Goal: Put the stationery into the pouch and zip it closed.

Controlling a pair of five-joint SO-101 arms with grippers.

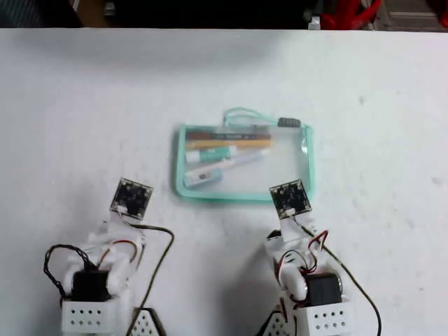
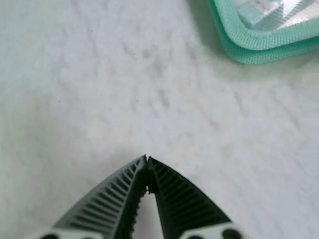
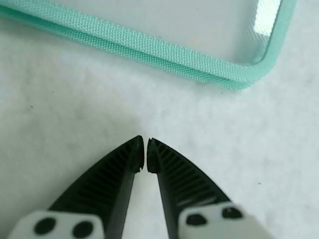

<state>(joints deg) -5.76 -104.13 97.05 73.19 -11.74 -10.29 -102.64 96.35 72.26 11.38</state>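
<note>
Teal-edged pouch (image 1: 224,197) with stationery (image 1: 227,144) inside, left hand (image 2: 147,160) closed, empty, right hand (image 3: 145,143) likewise.

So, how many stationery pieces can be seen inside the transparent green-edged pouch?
5, in the left part of the pouch, from far side to near: a dark pen, a yellow pencil, a white marker, a white pen, a white-and-green piece. Others may lie hidden.

Pouch (image 1: 280,168) near-right corner hidden under right arm's camera board (image 1: 290,198); wrist views cut pouch off at edge.
</note>
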